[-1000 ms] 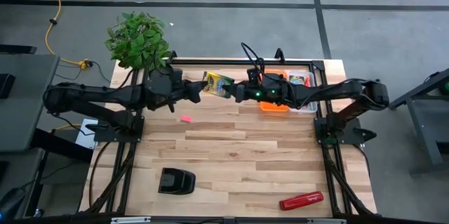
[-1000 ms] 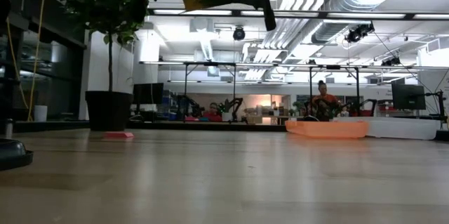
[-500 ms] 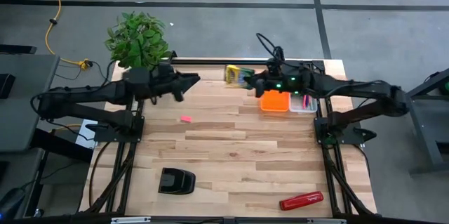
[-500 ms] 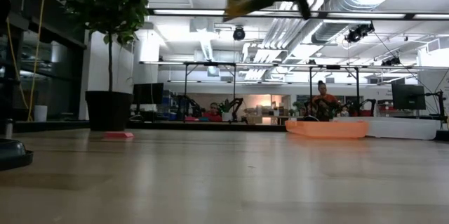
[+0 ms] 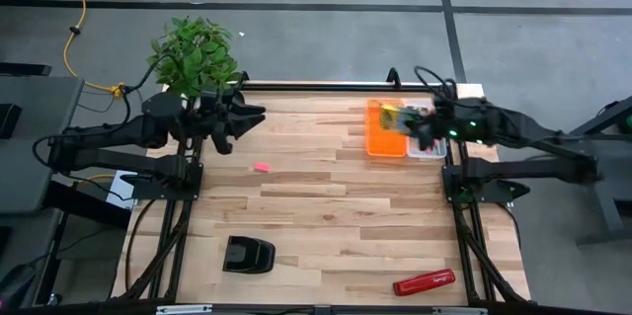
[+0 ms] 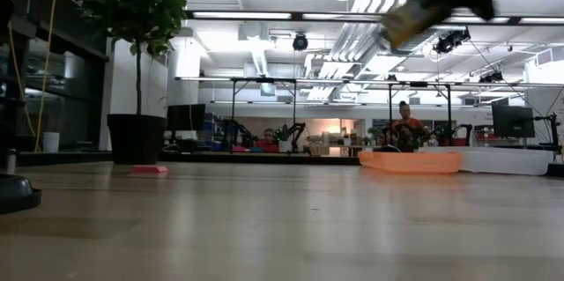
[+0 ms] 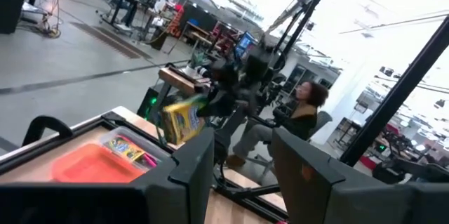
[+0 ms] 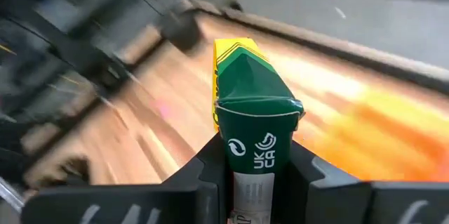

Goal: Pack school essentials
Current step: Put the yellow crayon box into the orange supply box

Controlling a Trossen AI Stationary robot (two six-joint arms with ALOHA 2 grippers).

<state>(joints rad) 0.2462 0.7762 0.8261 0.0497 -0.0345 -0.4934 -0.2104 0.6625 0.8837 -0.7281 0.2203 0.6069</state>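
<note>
Since the earlier high view the crayon box (image 5: 394, 118) has passed from between both arms to the right pincer (image 5: 407, 125) alone, which has carried it from the table's middle to above the orange tray (image 5: 385, 143) near the far right corner. Meanwhile the left pincer (image 5: 247, 116) has let go and drawn back toward the potted plant (image 5: 195, 53), its fingers now apart and empty. A tiny pink eraser (image 5: 261, 167) lies on the table (image 5: 336, 216), well apart from the tray.

Low view: the box (image 6: 414, 18) hangs high, tilted, over the tray (image 6: 410, 162); half a second ago it was farther left in this picture.

Left wrist view: the far arm holds the yellow box (image 7: 184, 120) above the tray (image 7: 95, 164), beside a clear bin (image 7: 130, 148) with colourful items.

Right wrist view: the box (image 8: 249, 122), yellow with a green end flap, is clamped between the dark fingers (image 8: 203, 178).
</note>
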